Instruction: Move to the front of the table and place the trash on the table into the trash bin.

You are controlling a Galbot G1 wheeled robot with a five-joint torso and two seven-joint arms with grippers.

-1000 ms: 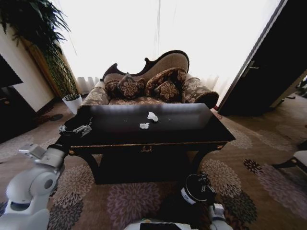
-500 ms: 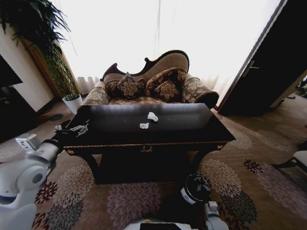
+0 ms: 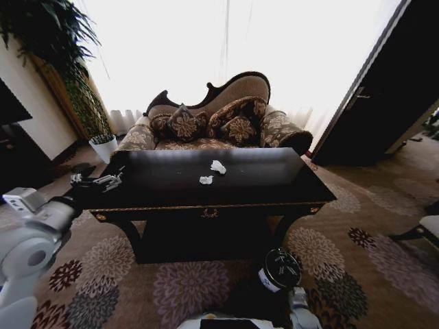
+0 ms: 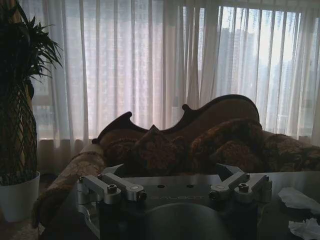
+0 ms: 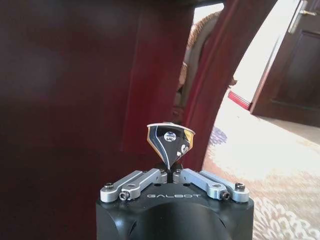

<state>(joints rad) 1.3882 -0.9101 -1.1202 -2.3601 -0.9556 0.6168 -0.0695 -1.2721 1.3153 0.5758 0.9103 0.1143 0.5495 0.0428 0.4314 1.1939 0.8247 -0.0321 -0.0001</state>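
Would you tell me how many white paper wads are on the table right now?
2: one wad near the table's middle, the other just in front of it, toward the robot. None seems hidden.

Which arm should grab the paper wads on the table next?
Left. The left end effector is open at the dark wooden table's edge near the crumpled white paper wads; the right end effector is shut on a crushed shiny can.

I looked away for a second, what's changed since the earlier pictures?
The left gripper, open, has stayed over the table's left end. The right gripper stays shut on the crushed can low by the bin. Both paper wads haven't moved.
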